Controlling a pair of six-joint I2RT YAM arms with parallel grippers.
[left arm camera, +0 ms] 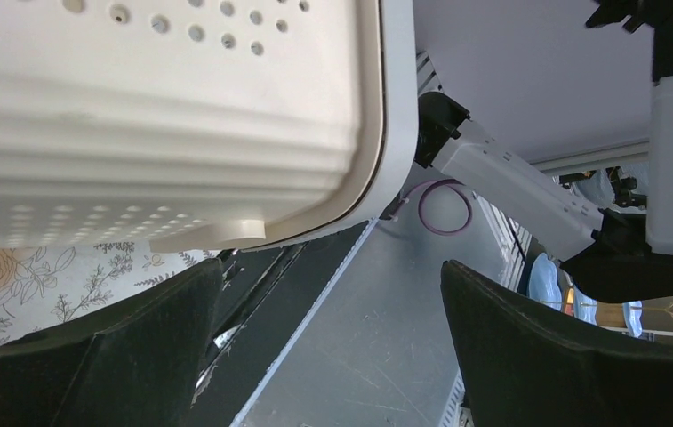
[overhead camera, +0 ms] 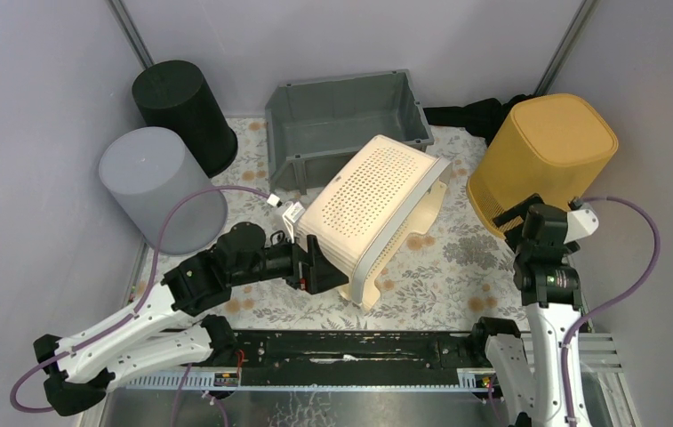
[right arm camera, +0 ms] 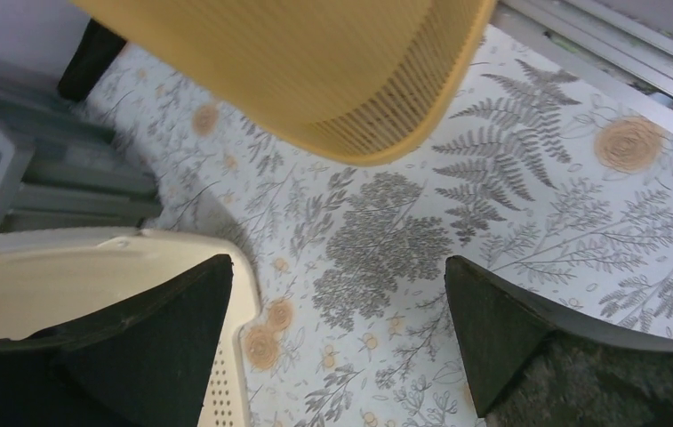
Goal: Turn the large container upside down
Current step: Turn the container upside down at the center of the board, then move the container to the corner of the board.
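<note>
The large cream perforated container (overhead camera: pixel 372 200) stands tilted on its near rim in the middle of the floral mat (overhead camera: pixel 457 267), with its base facing up and to the left. My left gripper (overhead camera: pixel 319 271) is open at its near-left corner, raised beside the rim. In the left wrist view the container's rim (left arm camera: pixel 164 116) fills the top, and nothing lies between the open fingers of the left gripper (left arm camera: pixel 332 294). My right gripper (overhead camera: pixel 517 221) is open and empty, hovering over the mat to the container's right. The right wrist view shows the gripper (right arm camera: pixel 337 294) and the cream rim (right arm camera: pixel 66 276).
A yellow basket (overhead camera: pixel 546 151) stands upside down at the right, close to the right gripper, and also shows in the right wrist view (right arm camera: pixel 315 62). A grey bin (overhead camera: pixel 346 111) stands behind the cream container. A black cylinder (overhead camera: pixel 181 111) and a grey cylinder (overhead camera: pixel 159 182) stand at the left.
</note>
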